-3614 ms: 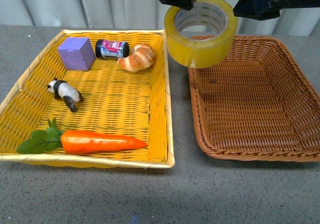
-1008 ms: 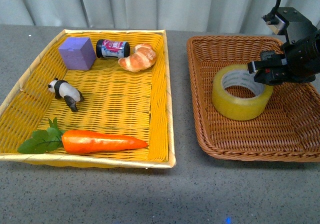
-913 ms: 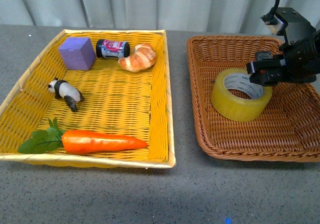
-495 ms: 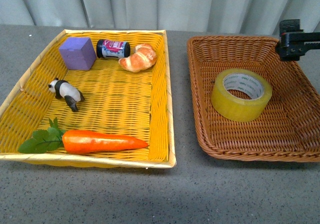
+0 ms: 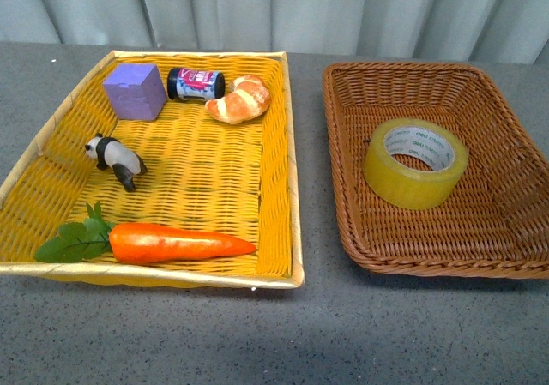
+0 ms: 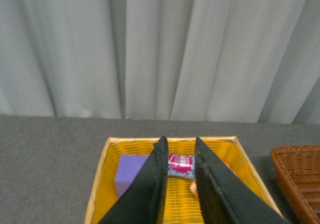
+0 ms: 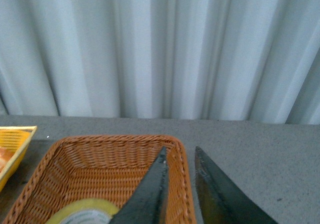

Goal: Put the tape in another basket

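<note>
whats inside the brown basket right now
Only the tape, lying flat with its hole facing up, on the weave floor of the basket. The patch of floor under the roll is covered, so nothing can be told there.

Translucent yellow tape [image 5: 416,163] with white printed core; brown woven basket [image 5: 480,231]; bright yellow tray [image 5: 274,188]; purple cube [image 5: 135,91]; orange carrot [image 5: 180,243], seemingly green-leafed.

front view overhead, wrists high (curtain-facing)
</note>
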